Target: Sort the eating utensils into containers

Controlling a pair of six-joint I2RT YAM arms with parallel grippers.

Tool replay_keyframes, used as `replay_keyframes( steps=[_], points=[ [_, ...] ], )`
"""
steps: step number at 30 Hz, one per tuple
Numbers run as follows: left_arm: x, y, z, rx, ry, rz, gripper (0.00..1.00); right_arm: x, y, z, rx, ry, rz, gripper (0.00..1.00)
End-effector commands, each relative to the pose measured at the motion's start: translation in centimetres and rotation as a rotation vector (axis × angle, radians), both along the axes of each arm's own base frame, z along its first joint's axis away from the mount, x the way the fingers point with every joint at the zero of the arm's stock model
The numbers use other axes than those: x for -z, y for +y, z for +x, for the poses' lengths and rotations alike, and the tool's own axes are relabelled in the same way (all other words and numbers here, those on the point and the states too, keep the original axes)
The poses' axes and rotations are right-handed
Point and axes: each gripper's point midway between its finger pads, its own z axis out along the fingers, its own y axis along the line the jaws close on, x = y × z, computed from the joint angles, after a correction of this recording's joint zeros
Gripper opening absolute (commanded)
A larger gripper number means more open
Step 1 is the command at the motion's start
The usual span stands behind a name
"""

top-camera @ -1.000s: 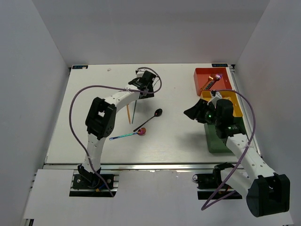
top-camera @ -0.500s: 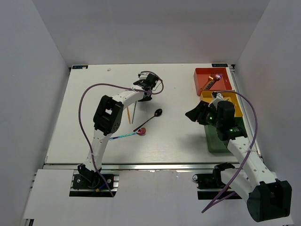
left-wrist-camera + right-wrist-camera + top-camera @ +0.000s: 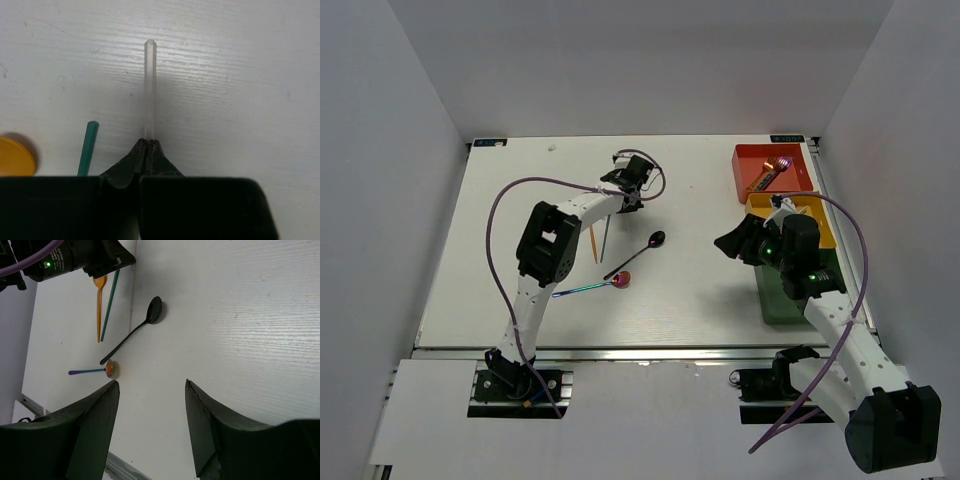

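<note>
We saw the left claw (image 3: 149, 142) closed on a clear chopstick (image 3: 150, 85). The right claw (image 3: 151, 390) stood open. Behind it sat a red tray (image 3: 741, 168) holding two utensils (image 3: 767, 178), then a yellow tray (image 3: 823, 225) and a green tray (image 3: 775, 310), both partly hidden.

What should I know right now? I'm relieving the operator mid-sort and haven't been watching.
Left gripper: shut on a clear chopstick, far middle of the table.
Right gripper: open, empty, above the table near the yellow tray.
Done: two utensils lie in the red tray.
Left: orange spoon, teal chopstick, black spoon and iridescent spoon lie on the table.
The right arm partly hides the yellow tray and the green tray.
</note>
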Motion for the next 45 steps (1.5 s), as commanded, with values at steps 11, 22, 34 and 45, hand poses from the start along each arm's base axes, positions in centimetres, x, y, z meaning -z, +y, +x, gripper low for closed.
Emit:
replay_keyframes(
  steps=[11, 22, 34, 45],
  points=[
    [-6.9, 2.0, 6.2, -0.047, -0.245, -0.008, 0.0, -0.9, 0.4, 0.2, -0.024, -0.045, 0.007, 0.6],
    [-15.7, -1.3, 1.5, 0.066, -0.312, -0.36, 0.0, -3.4, 3.8, -0.2, -0.232, -0.162, 0.126, 0.6],
    [-20.6, -6.9, -9.2, 0.242, -0.314, -0.751, 0.0, -6.7, 11.7, 0.7, -0.442, -0.251, 0.092, 0.62],
    [-24.6, -9.2, -14.9, 0.353, -0.345, -0.949, 0.0, -5.2, 14.5, 2.2, -0.382, -0.175, 0.096, 0.64]
  ],
)
